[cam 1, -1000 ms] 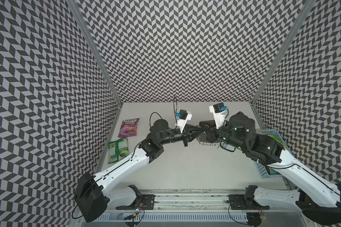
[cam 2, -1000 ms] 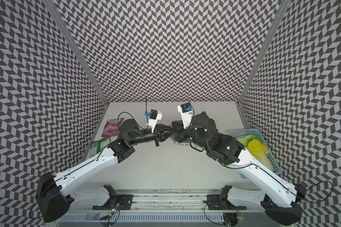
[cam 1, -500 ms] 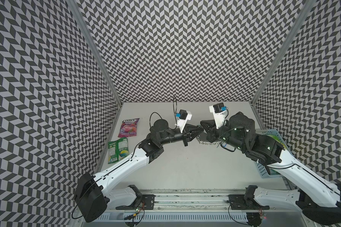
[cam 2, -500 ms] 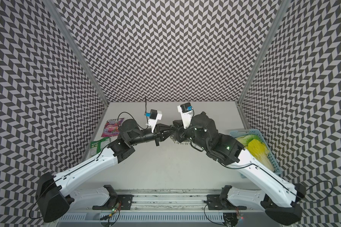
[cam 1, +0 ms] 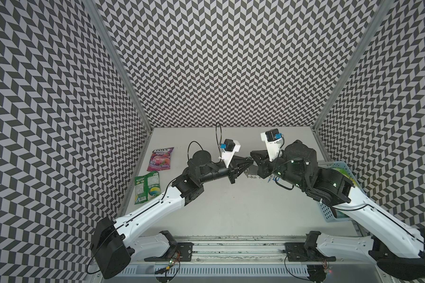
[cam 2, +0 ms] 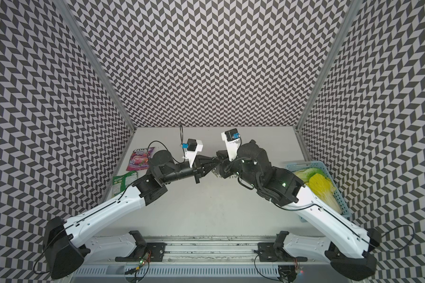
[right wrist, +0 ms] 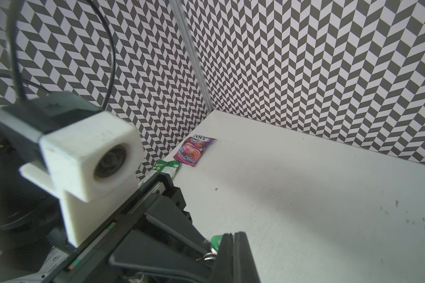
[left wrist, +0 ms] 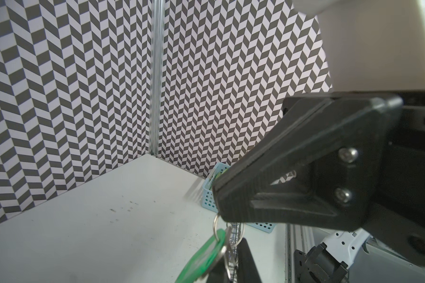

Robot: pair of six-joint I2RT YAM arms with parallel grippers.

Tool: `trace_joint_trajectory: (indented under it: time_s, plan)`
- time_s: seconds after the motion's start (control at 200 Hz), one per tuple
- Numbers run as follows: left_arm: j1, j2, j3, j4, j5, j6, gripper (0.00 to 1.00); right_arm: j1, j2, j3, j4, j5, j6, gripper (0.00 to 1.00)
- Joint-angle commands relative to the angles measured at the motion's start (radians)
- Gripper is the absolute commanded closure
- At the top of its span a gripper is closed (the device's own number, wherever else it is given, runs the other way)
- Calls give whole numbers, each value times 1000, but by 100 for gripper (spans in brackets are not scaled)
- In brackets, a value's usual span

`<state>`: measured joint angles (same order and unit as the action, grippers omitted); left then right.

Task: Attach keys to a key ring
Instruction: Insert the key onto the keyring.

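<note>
Above table (cam 1: pixel 231 208), left end effector (cam 1: pixel 248 163) clamping key (left wrist: pixel 201 257), beside key ring (cam 1: pixel 252 175)

Green key tag (left wrist: pixel 203 256) hangs tilted beside the key ring (cam 1: pixel 252 174), its silver loops dangling above the worktop (cam 1: pixel 231 208).

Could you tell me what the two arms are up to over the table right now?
The two arms meet tip to tip above the middle of the table. The left gripper is shut on the green-tagged key. The right gripper is shut too, apparently on the key ring, whose small wire loops hang just under the tips. The tag's own loop sits right against those loops, but whether it is hooked on yet cannot be told.
</note>
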<state>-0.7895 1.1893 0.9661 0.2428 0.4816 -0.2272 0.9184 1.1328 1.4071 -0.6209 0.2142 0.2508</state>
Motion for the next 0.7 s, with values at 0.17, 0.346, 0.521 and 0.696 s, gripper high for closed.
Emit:
trace_joint_trajectory:
  time_s: [0.17, 0.346, 0.521, 0.696]
  plan:
    - [-8, -54, 35, 30, -41, 51, 100, 0, 0, 13, 1, 37, -11, 100]
    - [-13, -48, 39, 19, -35, 59, 100, 0, 2, 15, 20, -3, 5, 100]
    - [-17, -53, 45, -5, -49, 85, 100, 0, 7, 20, 19, -12, 12, 100]
    - [-17, -64, 44, -23, -57, 101, 100, 0, 4, 17, 20, -23, 15, 96]
